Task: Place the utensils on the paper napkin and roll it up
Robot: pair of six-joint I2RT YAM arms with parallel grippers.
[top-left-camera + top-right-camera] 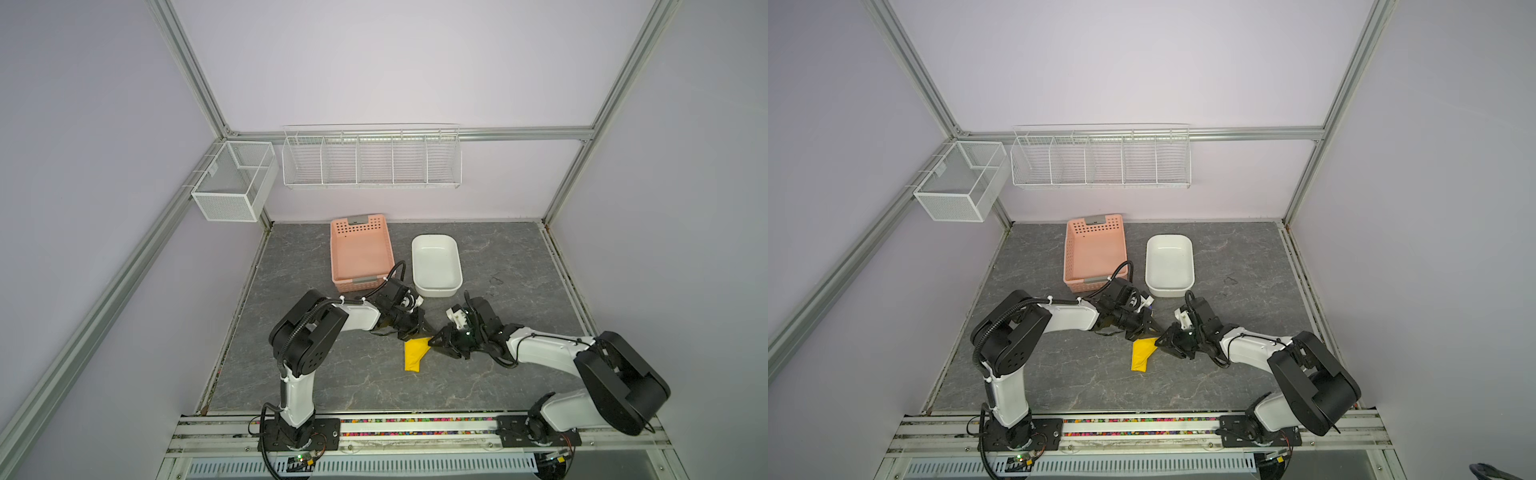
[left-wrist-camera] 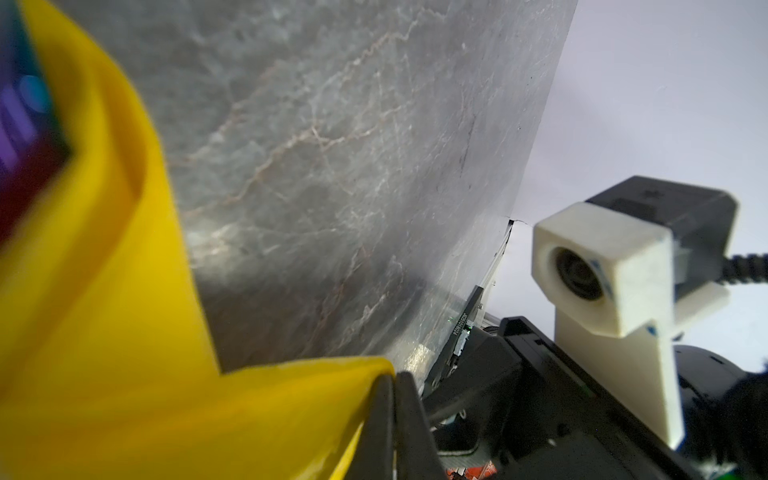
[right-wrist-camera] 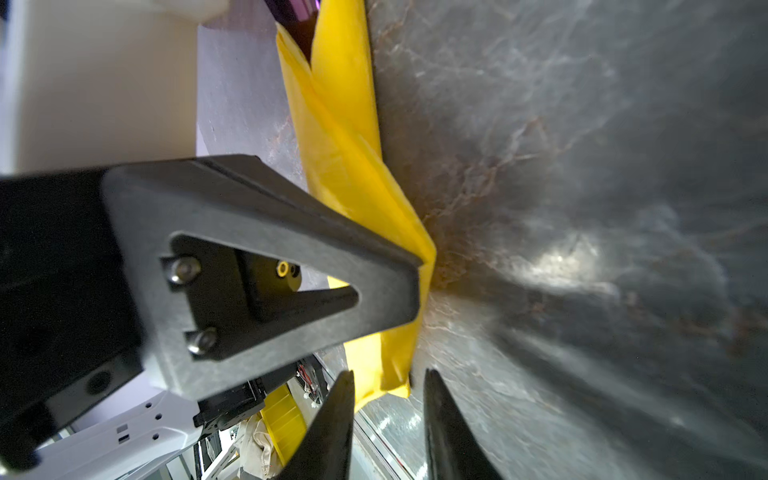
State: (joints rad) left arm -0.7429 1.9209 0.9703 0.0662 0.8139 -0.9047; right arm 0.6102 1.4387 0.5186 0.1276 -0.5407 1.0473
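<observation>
In both top views the folded paper napkin (image 1: 415, 353) sits on the table (image 1: 374, 386) between both claws, but only the wrist views show the left gripper (image 2: 395, 378) pinching its edge, the right gripper (image 3: 388, 374) with jaws apart at a corner, and the purple utensils (image 2: 16, 124) inside.

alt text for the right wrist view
A loosely rolled yellow paper napkin lies on the grey marble table, pinched by the left tool. The right tool is open around one corner; purple utensils peek from its other end.
</observation>
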